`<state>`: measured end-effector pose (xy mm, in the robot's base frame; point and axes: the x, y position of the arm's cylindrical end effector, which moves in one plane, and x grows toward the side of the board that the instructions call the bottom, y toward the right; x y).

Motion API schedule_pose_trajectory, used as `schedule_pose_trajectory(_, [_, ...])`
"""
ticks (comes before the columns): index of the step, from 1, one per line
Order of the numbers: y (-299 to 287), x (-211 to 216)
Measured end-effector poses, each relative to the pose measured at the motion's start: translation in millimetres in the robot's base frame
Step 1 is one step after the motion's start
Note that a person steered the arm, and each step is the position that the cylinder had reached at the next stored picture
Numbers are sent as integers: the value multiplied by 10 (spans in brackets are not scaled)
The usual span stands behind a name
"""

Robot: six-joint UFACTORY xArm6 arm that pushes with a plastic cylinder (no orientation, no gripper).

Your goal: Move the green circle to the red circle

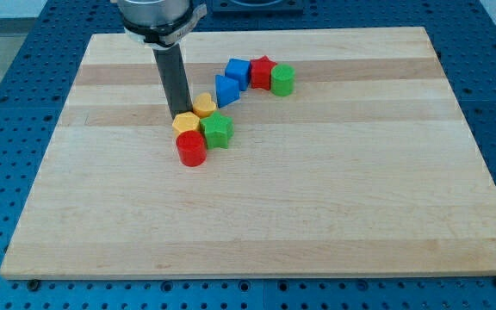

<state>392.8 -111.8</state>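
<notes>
The green circle (pixel 282 79) sits near the view's top, touching a red star-like block (pixel 262 71) on its left. The red circle (pixel 191 148) lies left of centre, touching a green star-shaped block (pixel 218 130) and a yellow block (pixel 185 122). My tip (pixel 180 116) stands at the upper left of that yellow block, right against it, far from the green circle. The rod (pixel 174 77) rises straight up from there.
A second yellow block (pixel 203 106) lies just right of the rod. A blue block (pixel 226 89) and a blue cube (pixel 238 71) sit between it and the red star. The wooden board (pixel 360 198) rests on a blue perforated table.
</notes>
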Motion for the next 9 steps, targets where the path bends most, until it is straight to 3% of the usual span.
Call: schedule_pose_trajectory(9, [419,46])
